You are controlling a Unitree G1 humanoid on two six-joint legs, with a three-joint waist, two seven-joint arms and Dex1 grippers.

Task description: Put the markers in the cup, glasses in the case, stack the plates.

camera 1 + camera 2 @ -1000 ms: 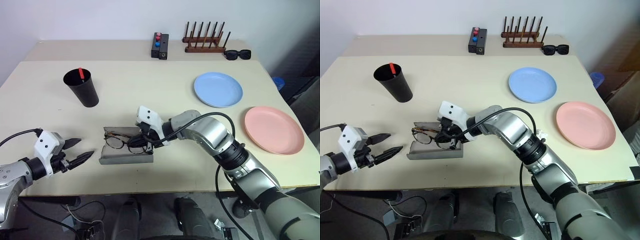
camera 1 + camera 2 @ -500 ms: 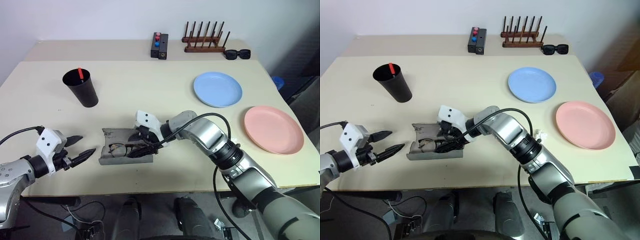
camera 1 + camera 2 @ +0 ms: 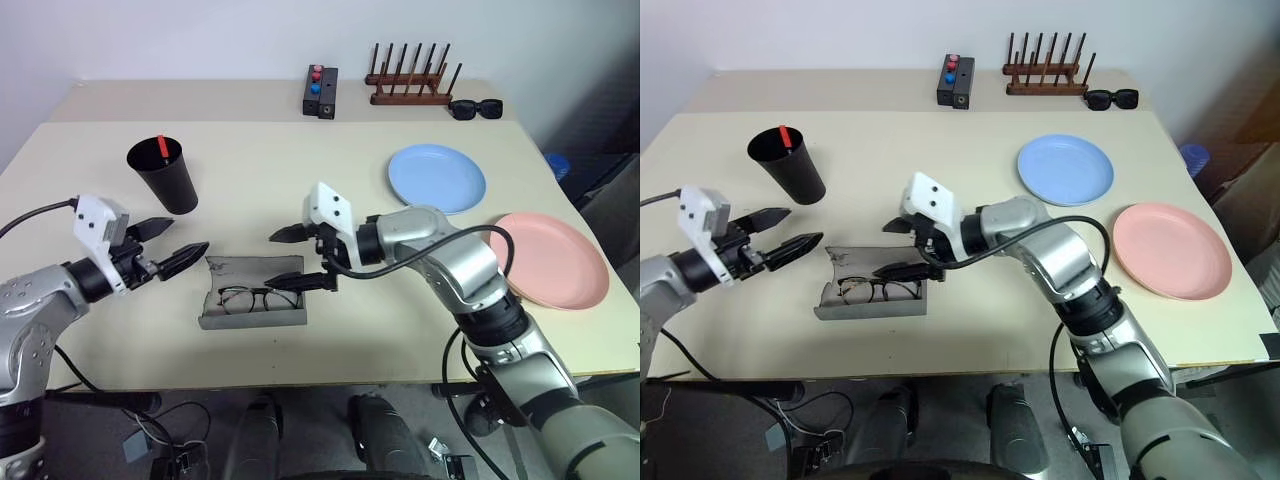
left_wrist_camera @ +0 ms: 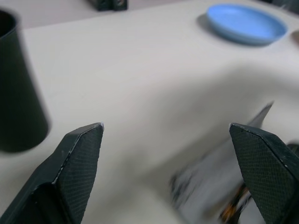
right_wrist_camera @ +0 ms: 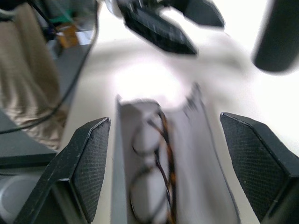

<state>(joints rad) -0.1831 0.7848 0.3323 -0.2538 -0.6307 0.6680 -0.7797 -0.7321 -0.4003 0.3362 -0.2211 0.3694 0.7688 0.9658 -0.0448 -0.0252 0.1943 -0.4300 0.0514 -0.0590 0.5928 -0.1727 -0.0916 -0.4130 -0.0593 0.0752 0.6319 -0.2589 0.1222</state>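
The glasses [image 3: 254, 298] lie inside the open grey case [image 3: 250, 315], which sits low and left of centre in the head-camera frame on the beige worktop [image 3: 300, 170]. The right gripper [image 3: 292, 258] hangs just above the case's right end with its jaws spread wide and empty, one finger over the rim and the other higher up; it touches neither case nor spectacles (the right wrist view looks at a low slant along the case, with the glasses between its two fingers). The left gripper [image 3: 172, 244] hovers just off the case's upper left corner, jaws released and empty too, pointing toward the middle of the frame.

The black cup [image 3: 164, 176] stands in the upper left, well apart from the case, with a red-capped marker [image 3: 161, 148] standing in it. The light blue plate [image 3: 436, 178] rests right of centre and the salmon pink plate [image 3: 550, 258] at the right edge, side by side and not stacked.
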